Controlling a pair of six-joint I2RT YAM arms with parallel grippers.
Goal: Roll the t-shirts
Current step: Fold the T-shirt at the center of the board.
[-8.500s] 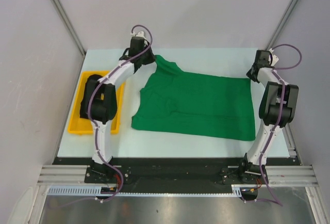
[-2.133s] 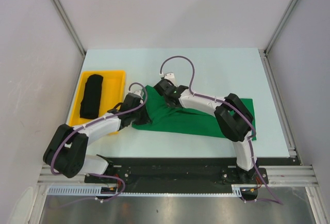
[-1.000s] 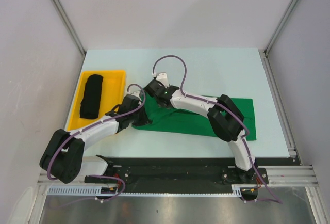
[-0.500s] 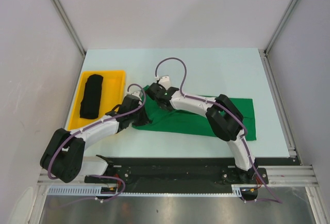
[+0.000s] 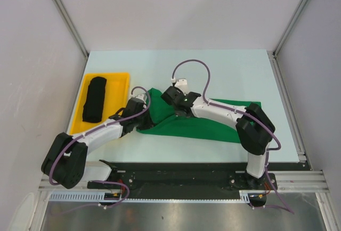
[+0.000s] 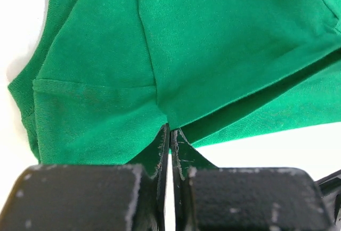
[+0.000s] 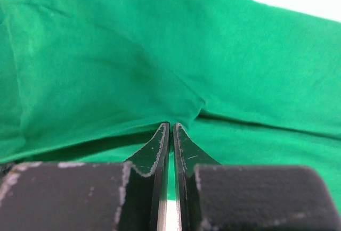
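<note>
Because the green t-shirt (image 5: 202, 127) needs narrowing before rolling, the left gripper (image 6: 169, 130) and right gripper (image 7: 170, 127) each pinch tight on a fold.

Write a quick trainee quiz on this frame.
1. True or false: the black shirt lies rolled in the tray.
2. The left claw pinches: A) green shirt B) black shirt C) tray.
3. What is the right claw shut on?
Key: 1 true; 2 A; 3 green shirt.
</note>
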